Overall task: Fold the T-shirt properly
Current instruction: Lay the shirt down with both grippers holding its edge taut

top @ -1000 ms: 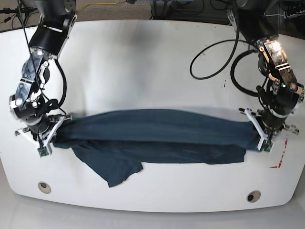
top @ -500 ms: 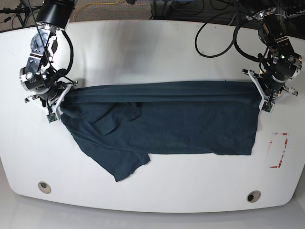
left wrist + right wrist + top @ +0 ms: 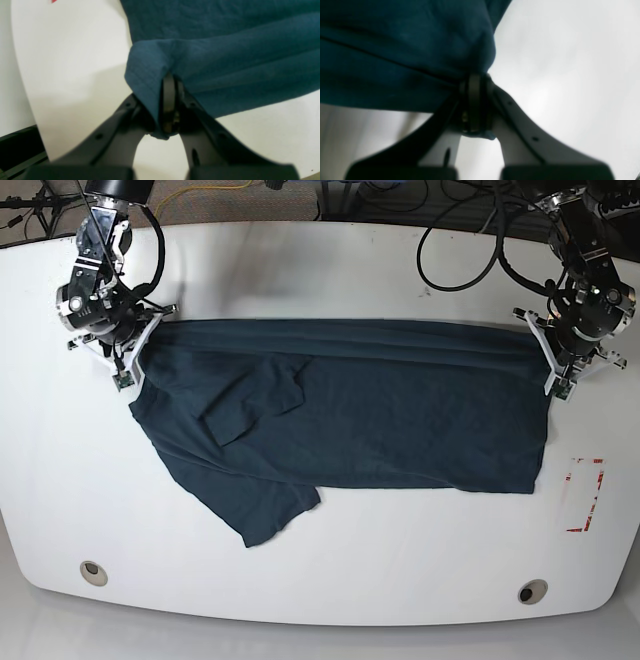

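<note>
The dark navy T-shirt (image 3: 350, 410) lies stretched across the white table (image 3: 320, 270), its far edge pulled taut between both grippers. A sleeve (image 3: 250, 402) lies folded on its left part, and a flap (image 3: 262, 515) trails toward the front left. My left gripper (image 3: 552, 370), at the base view's right, is shut on the shirt's far right corner (image 3: 150, 70). My right gripper (image 3: 130, 355), at the base view's left, is shut on the far left corner (image 3: 480, 57). Both wrist views show cloth pinched between closed fingers.
Red tape marks (image 3: 585, 495) lie on the table near the right front. Two round holes (image 3: 93, 571) (image 3: 532, 591) sit near the front edge. Black cables (image 3: 470, 250) hang behind the table at the back right.
Both grippers have pulled the shirt's edge away from the front toward the back of the table, and the cloth has spread open from a narrow bunched strip into a wide flat sheet.
</note>
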Controlling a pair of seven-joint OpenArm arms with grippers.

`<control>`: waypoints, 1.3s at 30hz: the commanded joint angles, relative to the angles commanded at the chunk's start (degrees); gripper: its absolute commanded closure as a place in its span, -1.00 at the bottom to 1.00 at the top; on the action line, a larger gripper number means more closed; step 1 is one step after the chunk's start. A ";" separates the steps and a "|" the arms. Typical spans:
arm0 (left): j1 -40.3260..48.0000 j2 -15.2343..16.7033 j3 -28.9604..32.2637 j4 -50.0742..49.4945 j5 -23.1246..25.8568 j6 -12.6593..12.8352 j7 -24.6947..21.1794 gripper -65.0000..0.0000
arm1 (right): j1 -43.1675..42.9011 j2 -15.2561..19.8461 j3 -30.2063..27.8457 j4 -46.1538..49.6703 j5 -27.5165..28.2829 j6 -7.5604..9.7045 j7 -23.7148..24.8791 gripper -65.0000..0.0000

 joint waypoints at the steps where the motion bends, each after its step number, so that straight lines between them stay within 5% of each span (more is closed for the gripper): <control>1: 0.00 0.00 0.00 -0.18 0.00 0.00 0.00 1.00 | -0.35 -0.09 0.00 0.00 0.00 0.00 0.00 1.00; 11: 0.18 0.00 0.00 -0.53 0.00 0.00 0.00 1.00 | -2.90 -0.35 -0.26 0.00 0.18 0.00 0.09 1.00; 20: 0.00 -2.29 1.49 -5.54 0.09 0.00 0.18 -0.21 | -3.08 -0.44 -0.35 0.00 0.18 0.00 0.09 1.00; 22: -0.26 -2.81 1.49 -7.82 0.00 0.00 0.18 -0.29 | -2.99 -0.44 -0.35 0.00 0.18 0.00 0.09 1.00; 26: -1.58 -4.22 1.41 -9.85 -0.09 0.00 0.00 -0.29 | -2.99 -0.44 -0.35 0.00 0.18 0.18 0.09 1.00; 30: -3.69 -5.19 1.14 -9.67 -0.09 0.00 0.00 -0.29 | -2.73 -0.44 -0.35 0.00 -0.09 2.20 0.09 1.00; 39: -9.05 -9.76 -2.81 -9.85 -0.35 0.00 0.26 -0.29 | -2.73 -0.44 -0.35 0.09 -0.09 2.64 0.09 1.00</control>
